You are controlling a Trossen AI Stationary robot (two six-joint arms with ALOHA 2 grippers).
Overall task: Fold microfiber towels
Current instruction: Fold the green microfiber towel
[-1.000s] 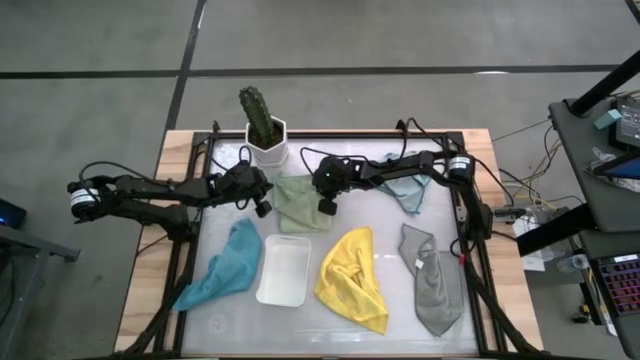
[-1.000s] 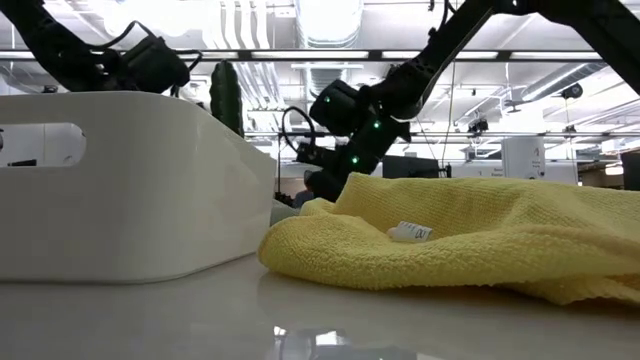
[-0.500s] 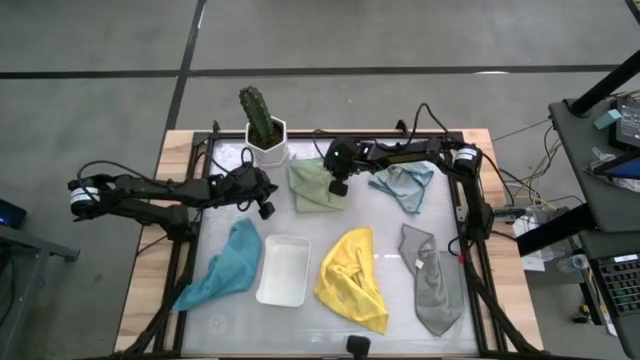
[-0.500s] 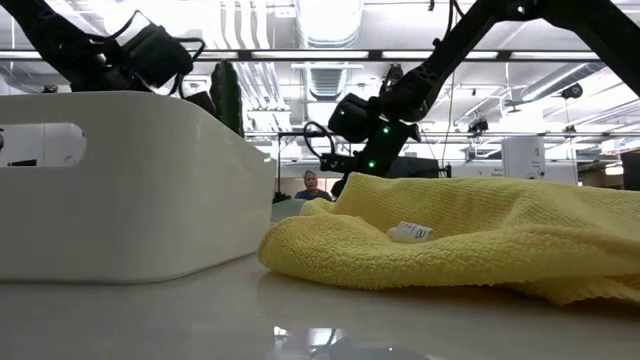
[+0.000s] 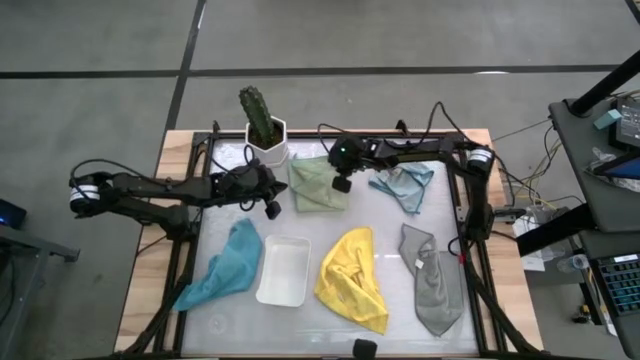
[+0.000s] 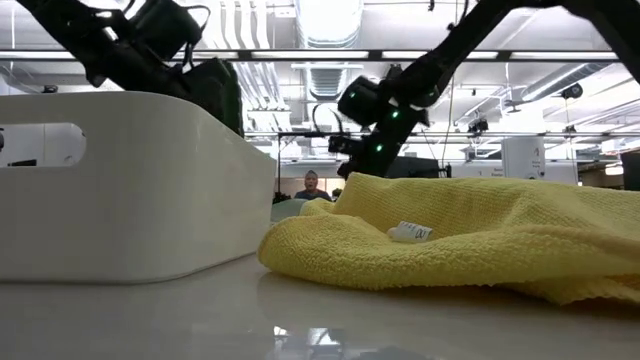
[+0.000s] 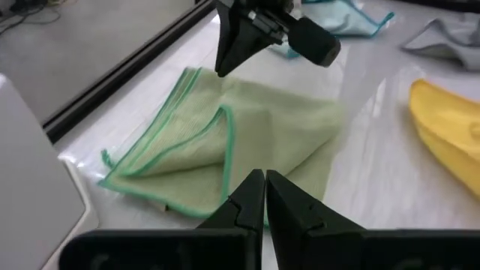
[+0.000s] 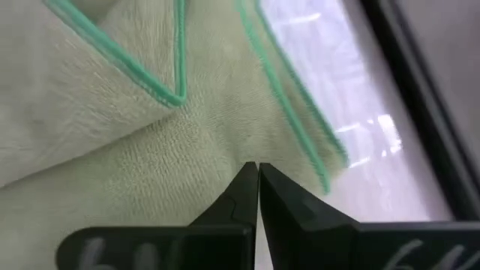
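high view shows you the pale green towel (image 5: 318, 184) folded at the table's back, by the cactus pot (image 5: 266, 148); right gripper (image 5: 342, 184) pinched closed over it, empty; left gripper (image 5: 270, 208) closed, just beside it.

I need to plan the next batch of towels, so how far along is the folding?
Looks done: nothing finished. In hand: the pale green towel, partly folded at the back, with the right gripper shut above it and the left gripper shut beside it; neither holds cloth. Left: the light blue towel, yellow towel, grey towel and teal towel lie crumpled.
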